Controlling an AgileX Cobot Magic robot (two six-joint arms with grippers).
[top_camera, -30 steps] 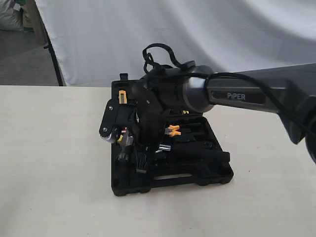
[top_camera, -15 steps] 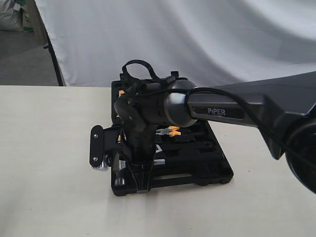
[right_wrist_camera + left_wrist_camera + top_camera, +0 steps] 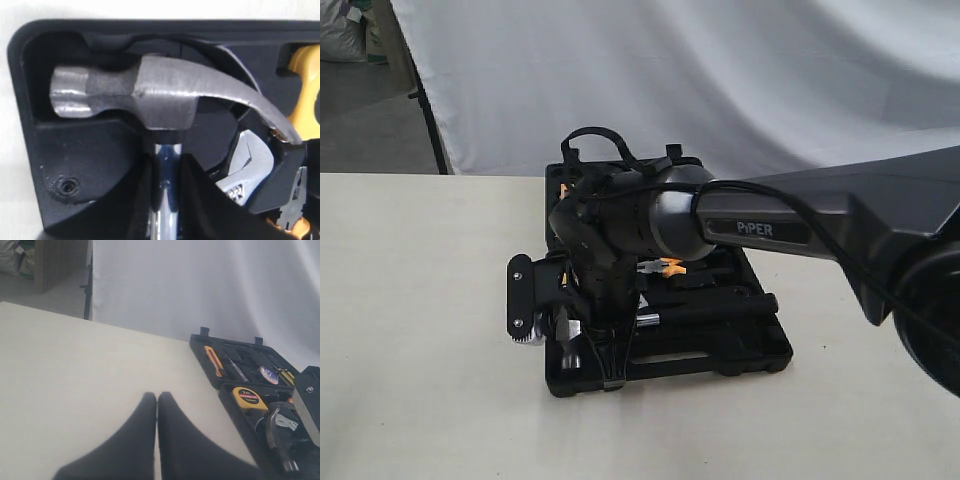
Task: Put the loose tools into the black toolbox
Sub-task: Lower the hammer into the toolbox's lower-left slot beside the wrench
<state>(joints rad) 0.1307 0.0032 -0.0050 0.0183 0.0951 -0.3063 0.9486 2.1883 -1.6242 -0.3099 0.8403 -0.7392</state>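
The claw hammer's steel head (image 3: 150,97) is at a corner recess of the black toolbox (image 3: 75,165). My right gripper (image 3: 166,162) is shut on its chrome shaft just below the head. From the exterior, the right gripper (image 3: 595,337) is at the case's front left corner with the hammer head (image 3: 567,337) beside it. The black handle (image 3: 720,308) stretches across the toolbox (image 3: 720,365). The silver wrench (image 3: 250,167) lies in the case under the claw. The tape roll (image 3: 268,375) sits in the far half. My left gripper (image 3: 157,396) is shut, empty, over bare table.
A yellow tape measure (image 3: 248,397) and an orange-handled knife (image 3: 214,359) sit in the case, with orange pliers (image 3: 670,266) near its middle. White cloth (image 3: 720,70) hangs behind the beige table (image 3: 420,380).
My right arm has moved slightly down at the case's front left corner, carrying the hammer. The handle now lies across the front half. The left gripper shows no earlier frame.
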